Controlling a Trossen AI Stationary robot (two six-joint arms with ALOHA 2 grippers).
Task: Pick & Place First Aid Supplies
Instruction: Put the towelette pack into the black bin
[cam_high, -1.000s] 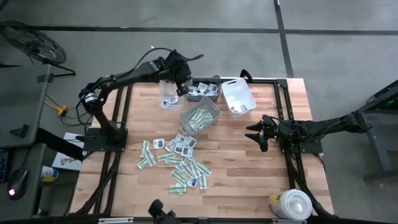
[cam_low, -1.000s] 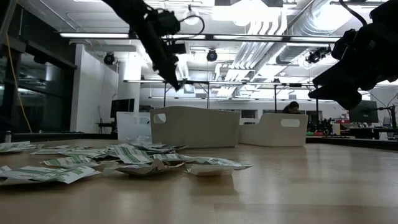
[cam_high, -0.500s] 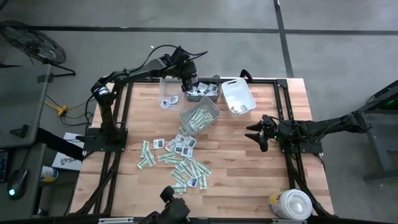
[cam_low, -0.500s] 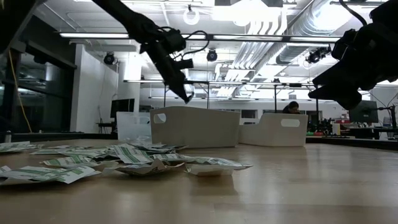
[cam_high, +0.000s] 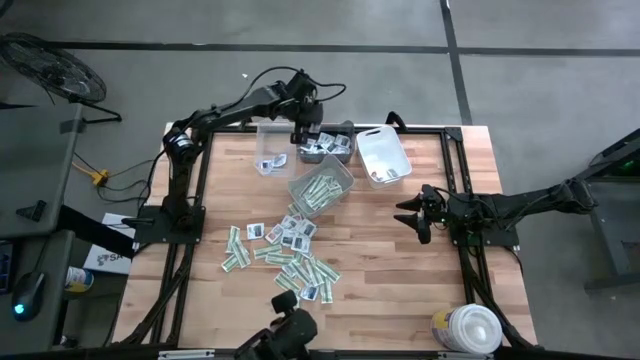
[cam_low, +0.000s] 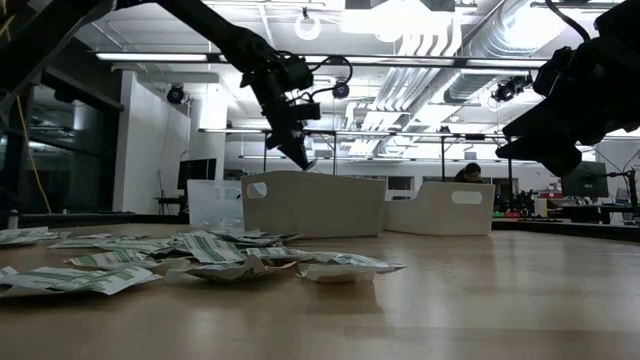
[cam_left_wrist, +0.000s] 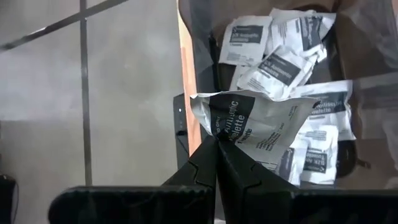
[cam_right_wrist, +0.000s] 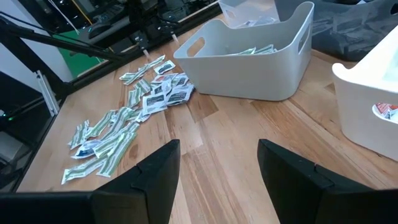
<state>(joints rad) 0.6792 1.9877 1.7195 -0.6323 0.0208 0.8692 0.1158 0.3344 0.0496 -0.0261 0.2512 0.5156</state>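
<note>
On the near half of the wooden table (cam_high: 400, 270) the loose first aid supplies (cam_high: 285, 258) lie in a scatter of green-and-white strips and squarish white packets, untouched in this last second. At the table's right side the right gripper (cam_high: 411, 215) waits just above the wood with its fingers half open and nothing between them, exactly where it was a second ago. Beyond the scatter, toward the middle, stands the white bin (cam_high: 321, 189) already holding green strips, with a second white bin (cam_high: 384, 156) to its far right and a clear bin (cam_high: 268, 155) to its far left holding a couple of packets. What has changed is at the far edge: the left gripper (cam_high: 302, 132) has swung rightward from above the clear bin and now hangs over the dark bin (cam_high: 330, 146), where white packets with dark print are piled. Its fingers (cam_left_wrist: 205, 163) are pinched fully together on a corner of one white packet (cam_left_wrist: 249, 119), which dangles crumpled above the others in that bin. The carry therefore looks complete and the packet seems to be over its matching bin; I judge the step in hand to be the release, after which most of the pile on the near table would still remain to be sorted.
</note>
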